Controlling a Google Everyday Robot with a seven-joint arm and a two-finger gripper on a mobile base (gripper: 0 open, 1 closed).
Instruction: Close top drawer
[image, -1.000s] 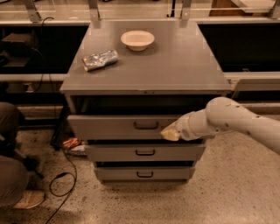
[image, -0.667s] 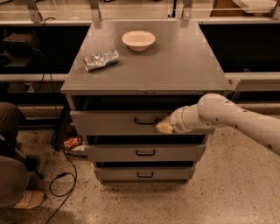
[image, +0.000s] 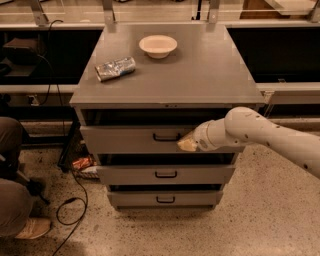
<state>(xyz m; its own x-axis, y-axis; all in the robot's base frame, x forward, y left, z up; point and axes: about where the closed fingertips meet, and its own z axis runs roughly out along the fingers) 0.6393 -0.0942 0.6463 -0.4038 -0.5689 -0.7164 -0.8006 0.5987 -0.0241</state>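
Note:
The top drawer (image: 125, 139) is a wide grey drawer under the cabinet's top, pulled out a little, with a dark gap showing above its front panel. Its small dark loop handle (image: 166, 136) is at the centre. My gripper (image: 188, 144) comes in from the right on a white arm (image: 260, 135). Its pale tip is against the drawer's front panel, just right of the handle.
On the cabinet top (image: 200, 75) lie a white bowl (image: 158, 45) and a crushed silver packet (image: 115, 68). Two more grey drawers (image: 165, 174) sit below. A person's legs and shoe (image: 20, 200) and a black cable (image: 70, 210) are on the floor at left.
My gripper has moved slightly left along the top drawer's front, staying just beside the handle. The drawer looks pushed a little further in.

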